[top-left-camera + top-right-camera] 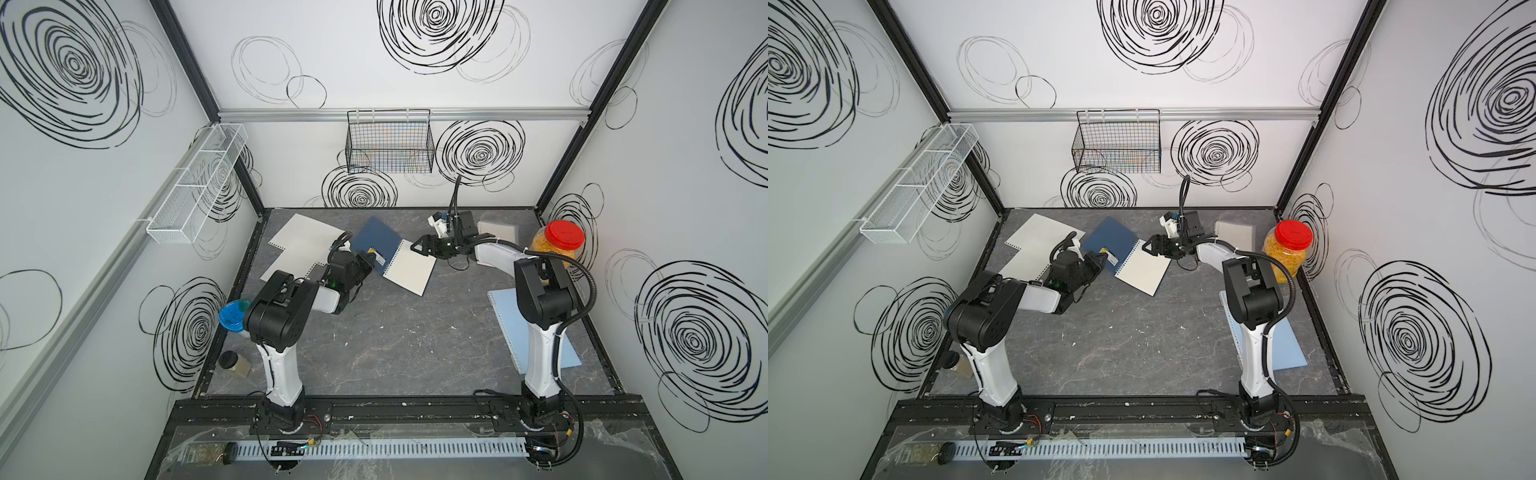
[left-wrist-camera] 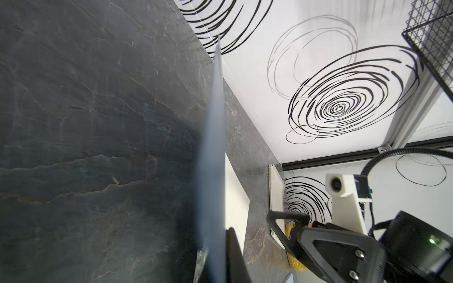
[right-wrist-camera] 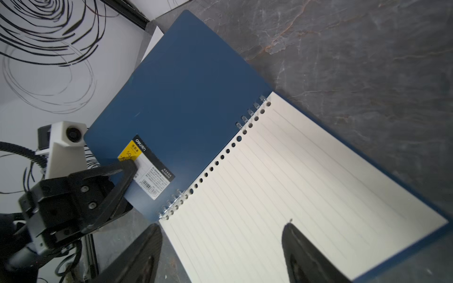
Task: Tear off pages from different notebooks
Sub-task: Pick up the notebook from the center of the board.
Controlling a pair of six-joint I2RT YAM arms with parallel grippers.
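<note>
The left claw (image 3: 131, 182) is clamped shut on the outer edge of the flipped-open cover of the dark navy spiral-bound notebook (image 3: 191, 98), pinching it right at the yellow-and-white printed label (image 3: 147, 166). In the left wrist view the cover runs edge-on between its fingers. The right claw (image 1: 417, 247) stands wide and holds nothing. It hovers just above the exposed cream lined page (image 3: 306, 183), with the clear wire spiral (image 3: 250, 117) a little ahead of its fingertips and towards the left claw.

The cover looks stiff and smooth, so I judge that the pinch can anchor the book, though it could slide on the dark marbled tabletop (image 1: 395, 332) under a hard pull. The page is thin, light and limp. It is weakest along its row of punched holes, so it should part there. A grip on a free corner far from the spiral, pulled away from the left claw, seems best; a grip mid-sheet would likely crumple it or pick up several sheets.

Behind the left claw, loose cream sheets (image 1: 299, 237) lie flat. Beyond the right claw lies a frosted clear-covered notebook (image 1: 498, 228), and back by its arm's base a light blue-covered notebook (image 1: 505, 316), partly hidden.
</note>
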